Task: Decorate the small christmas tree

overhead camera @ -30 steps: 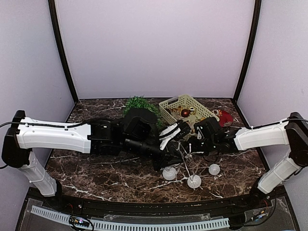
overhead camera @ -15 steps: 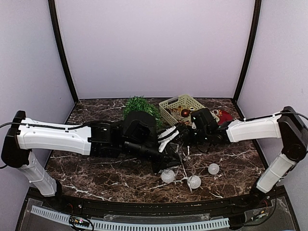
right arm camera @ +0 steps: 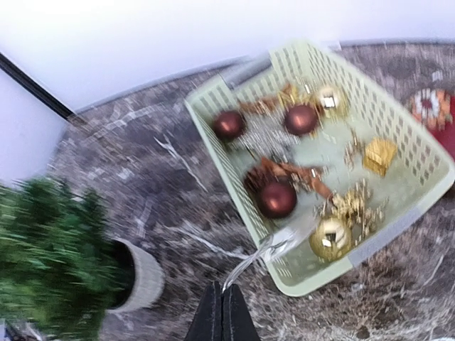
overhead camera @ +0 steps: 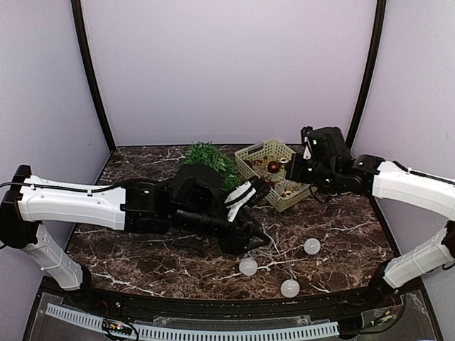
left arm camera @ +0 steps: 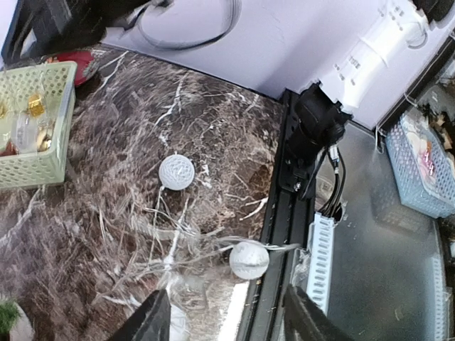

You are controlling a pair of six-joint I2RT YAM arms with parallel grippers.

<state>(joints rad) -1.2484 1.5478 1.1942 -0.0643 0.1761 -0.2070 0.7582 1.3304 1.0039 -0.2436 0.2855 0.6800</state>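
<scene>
The left fingers point(left arm camera: 153, 323) are standing apart above white balls point(left arm camera: 176, 172) on the desk point(left arm camera: 213, 106). The right fingers point(right arm camera: 213, 320) — pressed together — are pinching a clear strand point(right arm camera: 249, 266) beside the basket point(right arm camera: 206, 128).

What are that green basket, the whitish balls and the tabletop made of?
The basket looks like matte pale-green moulded plastic, given its slotted walls. The whitish balls seem frosted translucent plastic, their surface textured. The tabletop looks like glossy dark marble with white veins, perhaps a printed surface.

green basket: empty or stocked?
Stocked. The right wrist view shows the pale green basket holding dark red baubles, gold baubles and a small gold box, all inside its walls.
</scene>
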